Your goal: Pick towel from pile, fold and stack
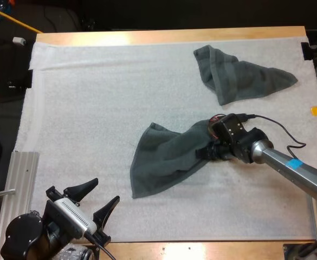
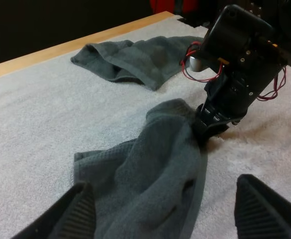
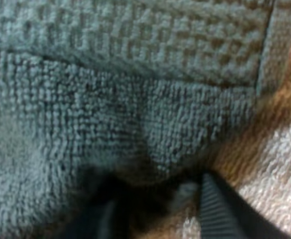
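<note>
Risk: right gripper (image 1: pixel 206 153) is pinching just the towel (image 1: pixel 161 160) at its bunched edge, left gripper (image 1: pixel 104 190) is hovering with fingers apart; cloth may slip free.

A wooden table (image 1: pixel 163 36) is covered almost wholly by a white mat (image 1: pixel 93 108), and bare wood is left showing along the far and near edges. A bright glare is thrown on the far strip of wood. A ribbed metal rail (image 1: pixel 20 179) is set just beside the mat's left edge in the high view. Darkness is seen beyond the table's far side.
</note>
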